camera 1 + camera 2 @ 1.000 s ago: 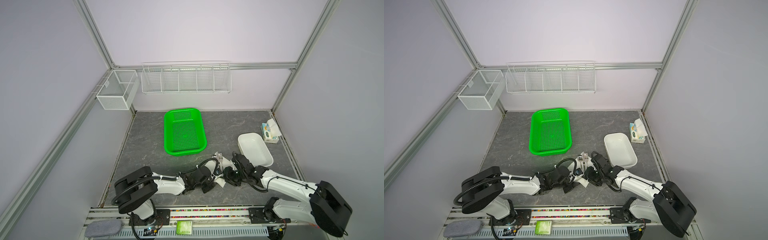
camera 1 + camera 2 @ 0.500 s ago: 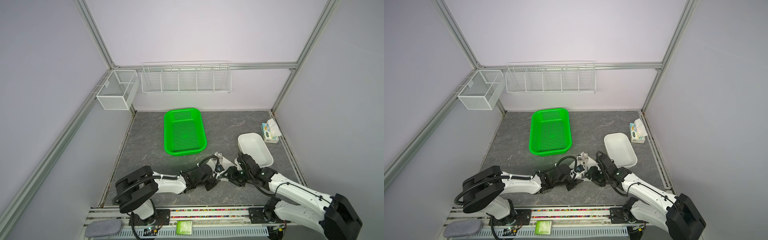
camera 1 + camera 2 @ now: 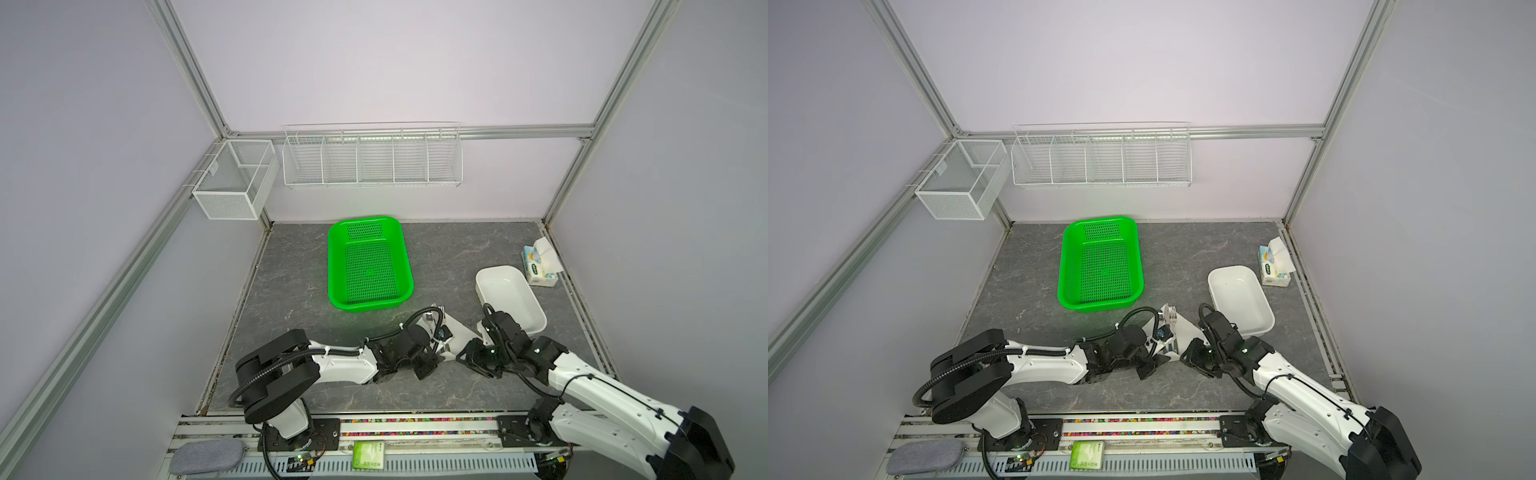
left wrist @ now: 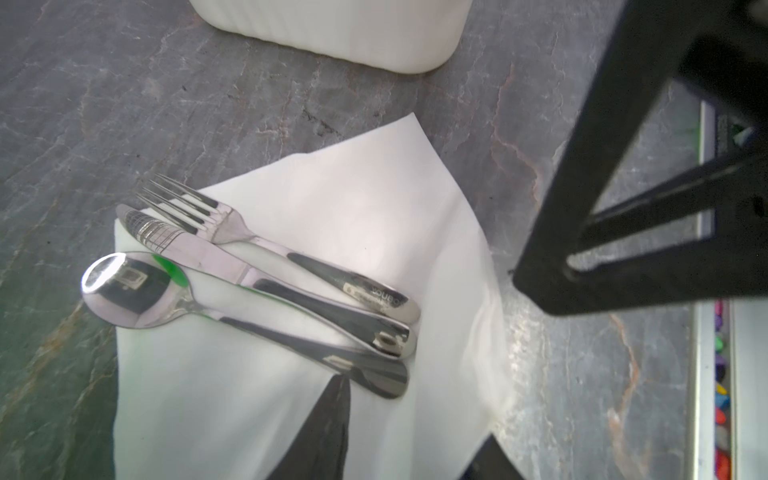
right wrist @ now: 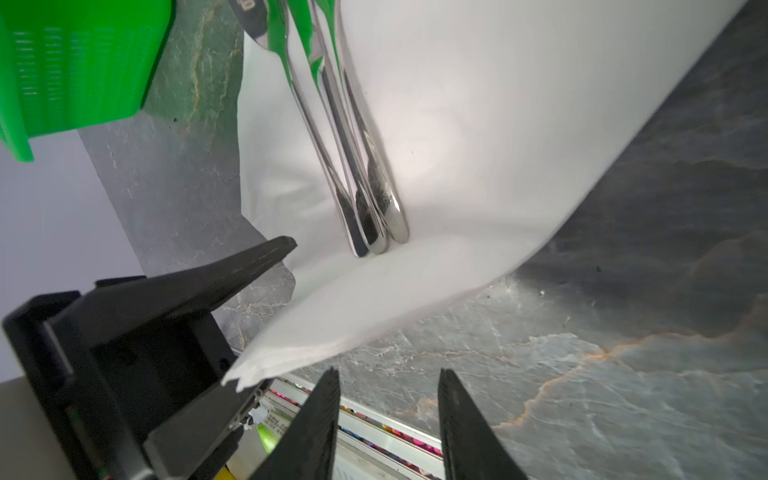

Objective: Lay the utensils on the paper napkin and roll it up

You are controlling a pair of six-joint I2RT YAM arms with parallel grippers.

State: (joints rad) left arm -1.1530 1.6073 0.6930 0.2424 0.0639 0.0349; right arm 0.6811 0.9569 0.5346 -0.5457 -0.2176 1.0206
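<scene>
White napkin (image 4: 374, 199), silver utensils (image 4: 216, 259), green basket (image 3: 370, 266)

A robotics lab test cell: aluminium framing (image 3: 519, 132) and plain lilac wall panels (image 3: 374, 62) enclose a grey stone-pattern tabletop (image 3: 449, 257), where the left robot arm (image 3: 345, 365) and the right robot arm (image 3: 602, 395) stand mounted on a front rail (image 3: 415, 434) below a wall-hung wire rack (image 3: 372, 160).

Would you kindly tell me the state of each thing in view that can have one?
Napkin: unrolled, near corner curled upward.
Utensils: lying side by side on the napkin.
Green basket: empty.
White tub: empty.
Tissue pack: open, a tissue sticking out.
Wire rack: empty.
Mesh box: empty.
Left gripper: jaws open at the lifted corner.
Right gripper: jaws open, empty.
</scene>
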